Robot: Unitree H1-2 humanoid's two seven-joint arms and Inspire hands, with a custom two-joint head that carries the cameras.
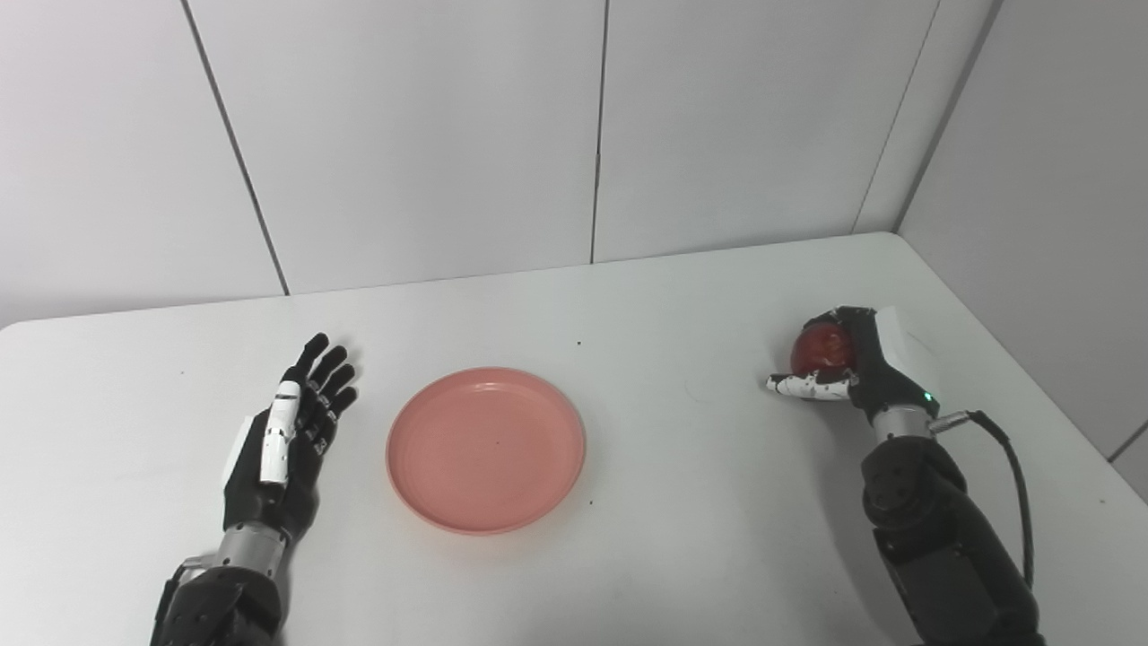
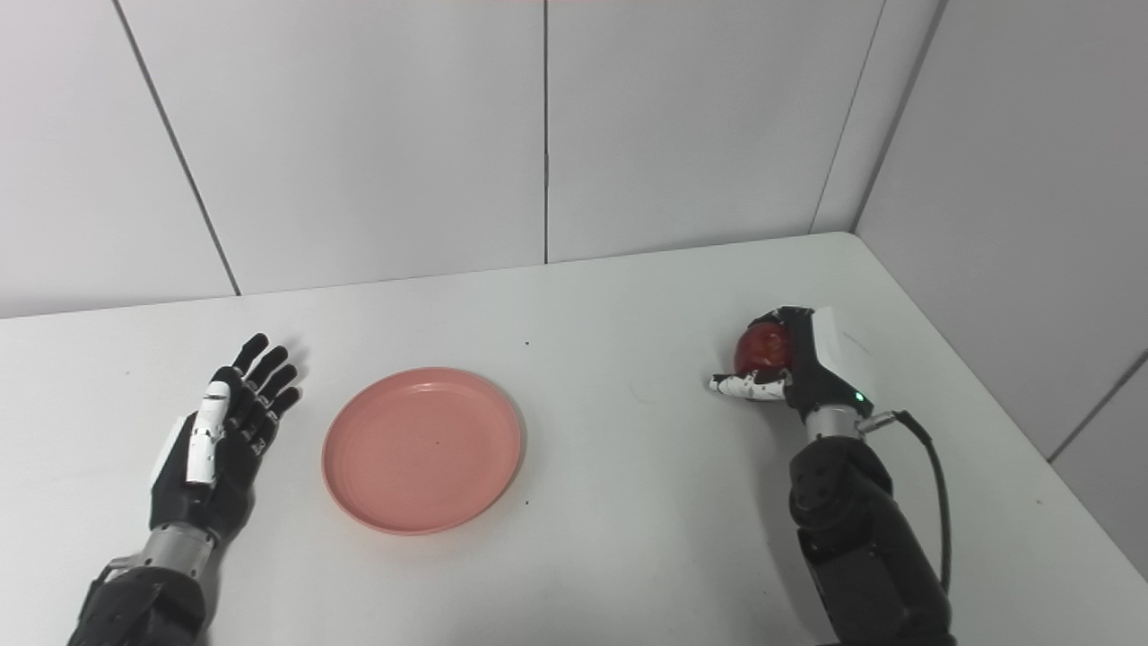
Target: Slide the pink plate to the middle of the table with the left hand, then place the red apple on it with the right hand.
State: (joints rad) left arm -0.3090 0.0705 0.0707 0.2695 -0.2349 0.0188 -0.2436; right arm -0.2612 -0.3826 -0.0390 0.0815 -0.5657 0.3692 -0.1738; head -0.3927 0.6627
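**Apple in the right hand, plate bare at centre**

Fingers [image 1: 807, 386] of the right hand [image 1: 847, 359] curl around the red apple [image 1: 821, 348], the white thumb lying under it and the dark fingers wrapped over its far side. The apple sits in that grasp at the right side of the table, well apart from the plate, at or just above the surface; which of the two cannot be told. A black cable [image 1: 1009, 475] loops from the wrist along the right forearm.

The left hand [image 1: 287, 435] holds nothing. Its fingers are stretched out straight and slightly spread, pointing away from the robot, with the hand just beside the plate's left rim and not touching it.

The pink plate [image 1: 421, 489] lies flat near the middle of the table, with nothing on it. No object lies between the apple and the plate; the stretch of surface there is bare.

There is one plate, one apple, and two hands.

The table [image 1: 682, 538] is white and smooth, with a few tiny dark specks. Pale grey wall panels with thin seams stand behind it and along its right side, meeting at the far right corner.
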